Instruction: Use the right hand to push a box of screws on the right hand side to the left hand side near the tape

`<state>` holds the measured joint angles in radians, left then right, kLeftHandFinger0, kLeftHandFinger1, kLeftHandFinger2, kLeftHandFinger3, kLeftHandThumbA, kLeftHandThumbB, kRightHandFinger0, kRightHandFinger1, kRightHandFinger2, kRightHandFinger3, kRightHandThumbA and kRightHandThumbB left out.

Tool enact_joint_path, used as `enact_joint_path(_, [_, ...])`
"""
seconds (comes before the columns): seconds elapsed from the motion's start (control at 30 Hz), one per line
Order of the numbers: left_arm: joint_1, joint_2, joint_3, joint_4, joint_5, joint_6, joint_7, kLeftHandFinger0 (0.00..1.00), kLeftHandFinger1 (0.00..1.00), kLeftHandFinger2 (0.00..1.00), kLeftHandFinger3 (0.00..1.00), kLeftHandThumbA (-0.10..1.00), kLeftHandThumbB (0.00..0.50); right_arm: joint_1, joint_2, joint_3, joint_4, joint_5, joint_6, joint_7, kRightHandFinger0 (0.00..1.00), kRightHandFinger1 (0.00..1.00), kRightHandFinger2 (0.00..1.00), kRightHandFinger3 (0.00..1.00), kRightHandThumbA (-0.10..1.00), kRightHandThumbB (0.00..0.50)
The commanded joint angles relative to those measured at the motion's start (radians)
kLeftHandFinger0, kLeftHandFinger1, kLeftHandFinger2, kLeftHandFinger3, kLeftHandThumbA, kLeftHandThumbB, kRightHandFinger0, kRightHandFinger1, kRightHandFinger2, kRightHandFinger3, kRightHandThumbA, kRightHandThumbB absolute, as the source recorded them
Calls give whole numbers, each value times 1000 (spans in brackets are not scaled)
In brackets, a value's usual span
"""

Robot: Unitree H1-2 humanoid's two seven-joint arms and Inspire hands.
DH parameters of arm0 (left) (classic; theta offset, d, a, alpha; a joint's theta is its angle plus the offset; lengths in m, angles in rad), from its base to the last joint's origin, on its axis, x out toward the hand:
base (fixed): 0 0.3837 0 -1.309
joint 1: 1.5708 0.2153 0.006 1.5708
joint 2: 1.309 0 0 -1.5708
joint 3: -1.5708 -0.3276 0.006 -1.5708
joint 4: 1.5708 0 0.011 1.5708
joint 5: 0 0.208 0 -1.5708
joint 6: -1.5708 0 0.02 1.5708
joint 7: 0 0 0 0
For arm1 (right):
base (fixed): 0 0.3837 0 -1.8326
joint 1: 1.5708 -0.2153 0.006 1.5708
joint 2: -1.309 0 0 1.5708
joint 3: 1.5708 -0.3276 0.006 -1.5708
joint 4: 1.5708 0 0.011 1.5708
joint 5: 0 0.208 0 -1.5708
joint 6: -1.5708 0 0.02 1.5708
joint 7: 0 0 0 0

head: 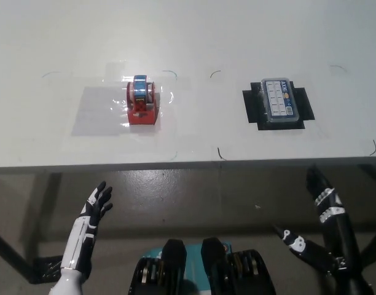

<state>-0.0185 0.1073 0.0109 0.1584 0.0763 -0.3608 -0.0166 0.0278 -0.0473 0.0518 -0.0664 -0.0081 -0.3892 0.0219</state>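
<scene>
Here both hands hang below the table edge, and the box sits untouched on the right.

The box [279,101], clear with small compartments showing through its lid, lies on a black mat [303,104] on the right half of the white table [237,43]. The tape [142,101], a red dispenser with a blue roll, stands well apart from it on the left half. The black right hand [319,187] is low at the right, below the table edge, its fingers too dark to tell whether apart or together. The white left hand [97,206] rests at the lower left, fingers spread and holding nothing.
</scene>
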Motion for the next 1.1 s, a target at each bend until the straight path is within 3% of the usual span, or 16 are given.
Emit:
enact_joint_path(0.0, [-8,10,2,-18,2,-82,5,1000,1000,1000,1000,1000,138,-33,-8,-25,-76,6,-81,-7,1000,1000,1000,1000,966,213])
enact_joint_path(0.17, [9,3,-2,-20,-6,-93,3,1000,1000,1000,1000,991,143,-133,-5,-63,-19,-21,-80,-34,1000,1000,1000,1000,988,229])
enact_joint_path(0.27, [21,2,-1,-28,-7,-95,4,1000,1000,1000,1000,989,138,-231,-19,-91,23,6,-1,-37,1000,1000,1000,1000,1000,284])
enact_joint_path(0.33, [29,5,0,-28,0,-101,6,1000,1000,1000,1000,993,138,-272,-22,-107,46,17,23,-38,1000,1000,1000,1000,995,281])
enact_joint_path(0.4, [33,5,0,-24,-1,-106,5,1000,1000,1000,1000,999,137,-360,-43,-134,87,39,58,-36,1000,1000,1000,1000,967,225])
enact_joint_path(0.5, [38,3,-1,-25,-7,-95,1,1000,1000,1000,1000,1000,150,-443,-60,-158,120,43,130,-41,1000,1000,1000,1000,955,188])
enact_joint_path(0.63, [45,1,-2,-31,-3,-95,3,1000,1000,1000,1000,1000,133,-545,-86,-176,225,59,150,-23,1000,1000,1000,1000,930,155])
enact_joint_path(0.77, [59,-1,-1,-42,0,-92,5,1000,1000,1000,1000,1000,132,-647,-100,-176,375,43,144,-27,1000,1000,1000,1000,937,162])
enact_joint_path(0.9, [74,-2,-2,-40,-4,-100,3,1000,1000,1000,1000,1000,136,-762,-106,-174,574,33,145,-37,1000,1000,1000,1000,971,207])
enact_joint_path(1.07, [92,-1,-3,-43,-1,-109,4,1000,1000,1000,1000,1000,128,-875,-105,-175,838,35,77,-46,1000,1000,1000,1000,971,175])
